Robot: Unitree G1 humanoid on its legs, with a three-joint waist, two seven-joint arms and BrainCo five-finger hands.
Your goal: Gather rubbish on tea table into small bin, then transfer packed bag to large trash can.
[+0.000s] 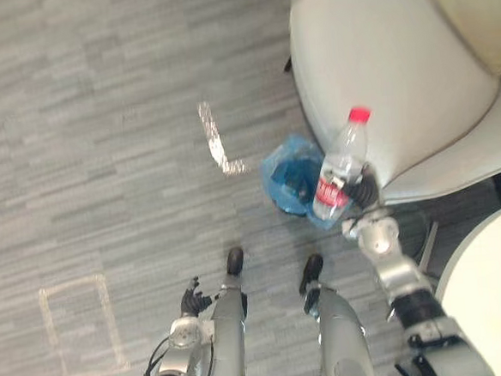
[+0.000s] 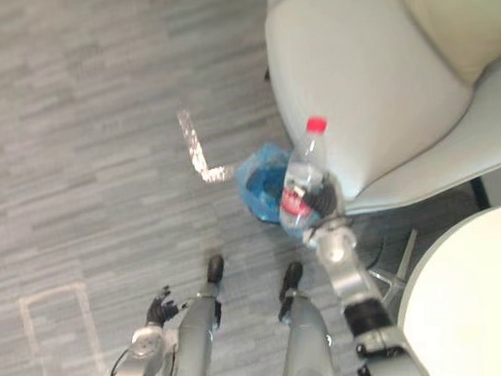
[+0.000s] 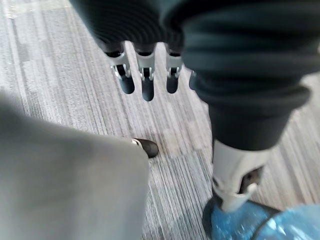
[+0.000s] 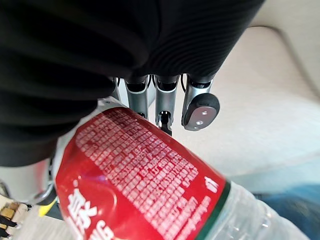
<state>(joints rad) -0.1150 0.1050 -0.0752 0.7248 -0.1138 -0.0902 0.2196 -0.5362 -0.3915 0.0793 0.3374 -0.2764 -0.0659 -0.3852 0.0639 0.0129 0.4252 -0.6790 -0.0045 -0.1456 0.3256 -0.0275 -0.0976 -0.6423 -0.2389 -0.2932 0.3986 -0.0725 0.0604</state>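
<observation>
My right hand (image 1: 362,190) is shut on a clear plastic bottle (image 1: 338,166) with a red cap and red label, holding it upright above the small bin. The bin (image 1: 291,182), lined with a blue bag, stands on the floor at the foot of the armchair. In the right wrist view the bottle's red label (image 4: 135,175) lies across the palm with my fingers (image 4: 165,102) curled behind it. My left hand (image 1: 192,300) hangs low by my side with relaxed fingers (image 3: 145,82), holding nothing. The blue bag (image 3: 250,222) also shows in the left wrist view.
A pale grey armchair (image 1: 380,67) with a cream cushion (image 1: 479,8) fills the upper right. A round white table (image 1: 499,300) sits at the lower right. White tape marks (image 1: 217,143) and a taped rectangle (image 1: 80,329) lie on the grey floor.
</observation>
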